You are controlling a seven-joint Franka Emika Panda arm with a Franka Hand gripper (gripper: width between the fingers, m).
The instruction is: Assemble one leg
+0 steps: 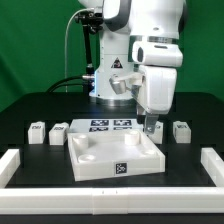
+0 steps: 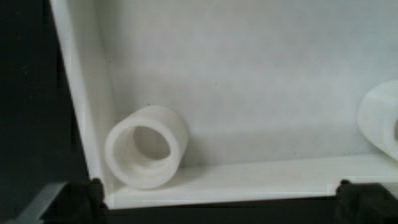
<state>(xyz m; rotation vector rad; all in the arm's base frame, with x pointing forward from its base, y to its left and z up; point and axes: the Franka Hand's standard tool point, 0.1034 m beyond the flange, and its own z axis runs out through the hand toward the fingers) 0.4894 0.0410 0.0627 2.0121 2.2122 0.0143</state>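
Leg (image 1: 181, 130) on the exterior view's right stands loose on the desk (image 1: 40, 160), just beside the tabletop's (image 1: 113, 155) far corner and apart from it; two more legs (image 1: 37, 131) stand side by side on the exterior view's left, also untouched. The tabletop lies hollow side up with its round socket (image 2: 151, 148) bare in the wrist view, and a second socket at the picture's edge looks bare too, so by my reading no leg has been fitted yet. The end effector (image 1: 150, 122) hangs low over the tabletop's far corner on the exterior view's right, near the right-hand leg; in the wrist view the end effector (image 2: 215, 200) is spread wide with nothing between the tips. Nearly everything is left, I judge: grasping a leg, carrying it to a socket and seating it there.
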